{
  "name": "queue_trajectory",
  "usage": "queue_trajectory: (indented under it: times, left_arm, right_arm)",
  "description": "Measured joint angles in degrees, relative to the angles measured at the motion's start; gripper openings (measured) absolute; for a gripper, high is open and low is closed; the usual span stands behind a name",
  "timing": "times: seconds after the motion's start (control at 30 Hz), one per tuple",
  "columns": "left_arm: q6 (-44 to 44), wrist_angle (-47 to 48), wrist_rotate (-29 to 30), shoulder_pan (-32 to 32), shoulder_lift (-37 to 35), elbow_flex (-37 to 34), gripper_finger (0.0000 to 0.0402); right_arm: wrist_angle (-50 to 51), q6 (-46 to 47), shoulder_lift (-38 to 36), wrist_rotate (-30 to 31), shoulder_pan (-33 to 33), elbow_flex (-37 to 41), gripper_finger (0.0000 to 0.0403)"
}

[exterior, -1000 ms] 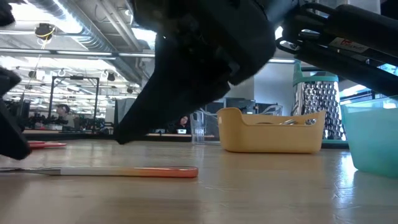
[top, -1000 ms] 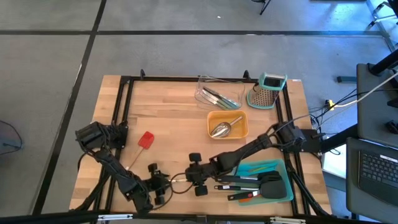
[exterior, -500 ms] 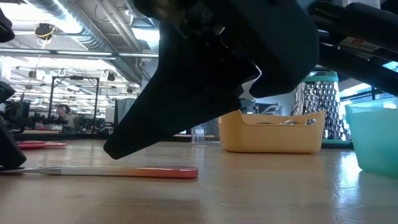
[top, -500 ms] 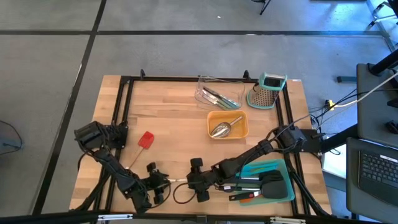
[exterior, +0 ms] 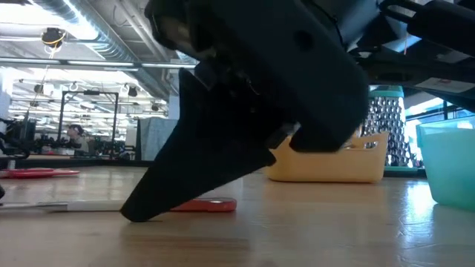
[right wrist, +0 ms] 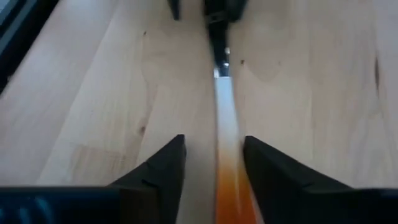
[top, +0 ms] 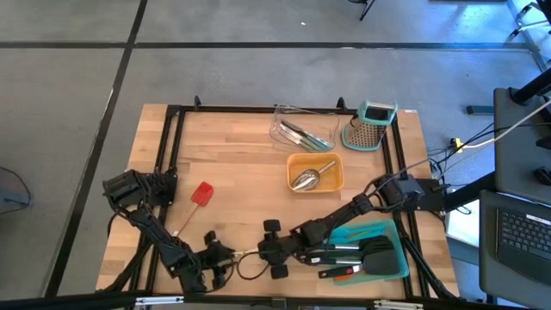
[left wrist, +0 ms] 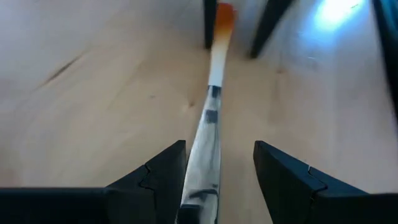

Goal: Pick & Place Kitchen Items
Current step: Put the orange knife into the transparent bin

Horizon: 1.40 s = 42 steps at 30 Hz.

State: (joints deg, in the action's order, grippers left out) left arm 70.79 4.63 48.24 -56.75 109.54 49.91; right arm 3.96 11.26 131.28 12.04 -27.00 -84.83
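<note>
A thin utensil [top: 244, 251] with an orange end [exterior: 211, 205] and a pale steel end [left wrist: 210, 93] lies flat on the wooden table near its front edge. My right gripper [top: 272, 251] is open and low over the table. Its fingers stand on either side of the orange end [right wrist: 227, 180]. My left gripper [top: 215, 258] is open, its fingers on either side of the steel end. I see neither gripper touch the utensil. A red spatula [top: 200, 195] lies on the table at the left.
An orange tray [top: 315, 182] holds a steel scoop. A clear tray [top: 301, 131] with utensils and a box grater [top: 370, 126] stand at the back. A teal tray [top: 375, 231] with black spatulas sits at the front right, beside my right arm.
My right gripper has come down toward the table and a little toward its near edge, ending with its fingertips low around the utensil's orange end. The utensil has stayed where it lay.
</note>
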Motion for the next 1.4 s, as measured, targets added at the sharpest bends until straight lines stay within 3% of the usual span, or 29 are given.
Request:
queue_trajectory:
  times: [0.3,0.4,0.73,1.0,1.4]
  left_arm:
    - [-7.0,-4.1,4.0,0.2,0.0,0.2,0.0184]
    - [-8.0,-4.2,4.2,0.3,0.0,0.8,0.0184]
    - [-14.4,-1.8,2.4,0.3,-0.1,2.4,0.0184]
    - [-9.5,8.6,-0.3,2.1,-0.2,2.4,0.0184]
    - [-9.9,6.9,-4.1,2.9,-0.2,3.0,0.0184]
  right_arm:
    - [2.5,6.4,-0.4,-6.3,3.1,-0.1,0.0030]
    - [2.2,6.5,-0.5,-6.5,3.2,-0.1,0.0010]
    - [0.5,7.1,-0.6,-11.5,4.0,0.1,0.0008]
    - [0.0,7.6,0.3,-12.5,4.3,-0.2,0.0027]
    - [-0.1,11.5,1.3,-15.0,6.0,-0.3,0.0035]
